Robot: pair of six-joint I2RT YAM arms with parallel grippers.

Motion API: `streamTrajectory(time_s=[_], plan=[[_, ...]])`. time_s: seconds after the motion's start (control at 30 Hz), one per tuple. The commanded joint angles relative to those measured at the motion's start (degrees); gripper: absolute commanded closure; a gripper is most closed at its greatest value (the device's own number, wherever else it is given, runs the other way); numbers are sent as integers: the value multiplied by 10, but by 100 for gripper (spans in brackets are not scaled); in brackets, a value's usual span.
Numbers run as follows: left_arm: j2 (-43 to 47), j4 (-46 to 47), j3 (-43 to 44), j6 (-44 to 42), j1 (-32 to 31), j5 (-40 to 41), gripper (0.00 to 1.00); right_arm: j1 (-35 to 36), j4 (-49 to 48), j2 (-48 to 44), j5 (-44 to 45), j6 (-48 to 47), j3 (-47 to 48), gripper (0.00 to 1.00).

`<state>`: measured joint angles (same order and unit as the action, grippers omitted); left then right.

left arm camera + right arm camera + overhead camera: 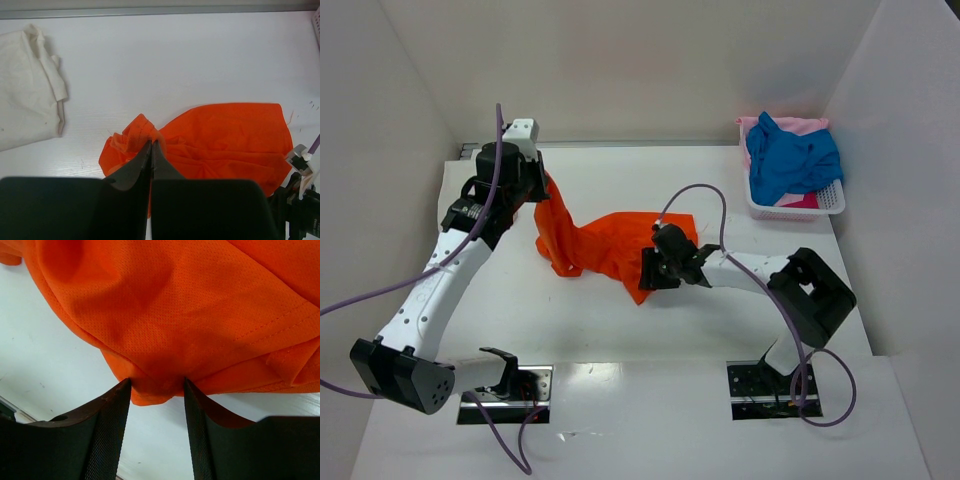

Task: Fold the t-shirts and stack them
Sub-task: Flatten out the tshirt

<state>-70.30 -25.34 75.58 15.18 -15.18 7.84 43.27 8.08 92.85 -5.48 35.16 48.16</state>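
Note:
The bright orange t-shirt lies bunched across the middle of the table. Its left end is lifted by my left gripper. In the left wrist view that gripper is shut on a gathered fold of the orange t-shirt. My right gripper sits at the shirt's near right corner. In the right wrist view its jaws stand apart, with a corner of the orange t-shirt hanging between the tips. A cream-white t-shirt lies folded at the left rear. A blue t-shirt and a pink t-shirt lie in the basket.
The white plastic basket stands at the back right against the side wall. White walls close the table on the left, back and right. Purple cables loop off both arms.

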Motion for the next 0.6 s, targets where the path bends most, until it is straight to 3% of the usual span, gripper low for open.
streamTrajectory(time_s=[0.0,0.17,0.27,0.47,0.57], plan=[[7,16,-5,-6,2,8,100,10,-24,5,-1,6,26,48],[7,16,-5,-6,2,8,100,10,-21,5,-1,1,20,49],[7,16,-5,-6,2,8,100,10,-21,14,-8,1,20,61],[7,16,-5,-6,2,13,100,10,-20,17,15,6,35,98],[7,16,0,-11,2,16,100,10,-8,4,40,9,42,100]])
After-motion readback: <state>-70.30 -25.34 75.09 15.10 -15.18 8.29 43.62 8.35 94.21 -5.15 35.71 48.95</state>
